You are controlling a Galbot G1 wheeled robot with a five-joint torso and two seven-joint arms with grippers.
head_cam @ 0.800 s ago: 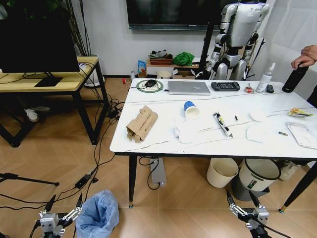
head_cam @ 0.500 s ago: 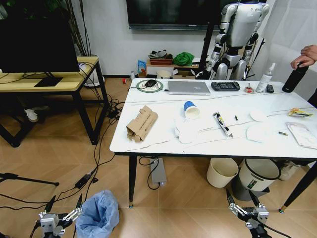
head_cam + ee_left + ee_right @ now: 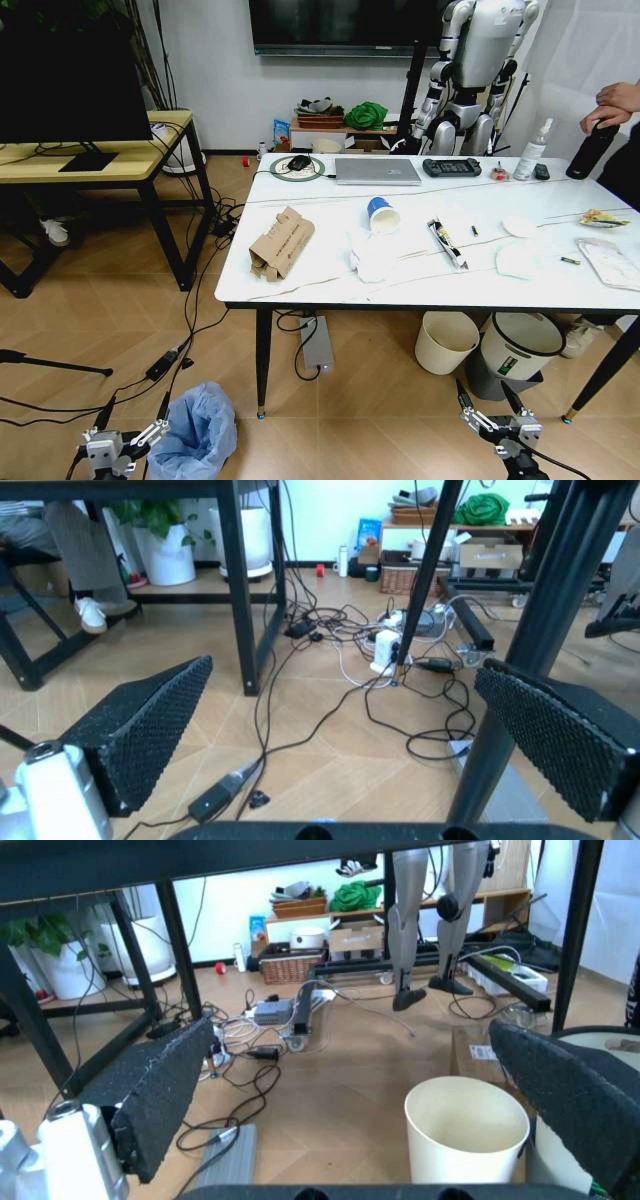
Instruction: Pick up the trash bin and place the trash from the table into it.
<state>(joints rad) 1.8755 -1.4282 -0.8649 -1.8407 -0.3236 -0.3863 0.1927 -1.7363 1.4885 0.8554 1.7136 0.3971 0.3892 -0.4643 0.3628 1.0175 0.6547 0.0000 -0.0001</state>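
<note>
- Your task is at its start: the trash bin [image 3: 193, 442] stands on the floor and nothing has been lifted or dropped into it.
- The bin sits low at your left front, near the table's near left leg. It is lined with a puffy, crinkled light-blue bag whose mouth gapes upward.
- Your left gripper [image 3: 128, 428] hangs low just beside the bin, on its left, not touching it. Its fingers are spread wide with nothing between them; the left wrist view shows both black pads [image 3: 145, 727] far apart over bare floor and cables.
- Your right gripper [image 3: 488, 407] hangs low at your right front, before the table, fingers also spread and empty. Through them the right wrist view looks at a cream bucket [image 3: 466, 1135] under the table, which is not your bin.
- The table [image 3: 300, 285] has a white marble-look top on black legs. All the trash lies on it.
- The pieces you can make out: a crushed brown carton [image 3: 281, 243] near the left end, a blue-and-white paper cup [image 3: 382, 214] on its side mid-table, crumpled white tissues [image 3: 374, 257] just before the cup, a long wrapper [image 3: 446, 245] to their right, and round white lids [image 3: 519, 227] further right.
- A laptop [image 3: 376, 171] and a game controller [image 3: 451, 167] sit along the far edge; leave those.
- Left to do, as I judge it: grasp the bin, raise it, then clear every piece.
</note>
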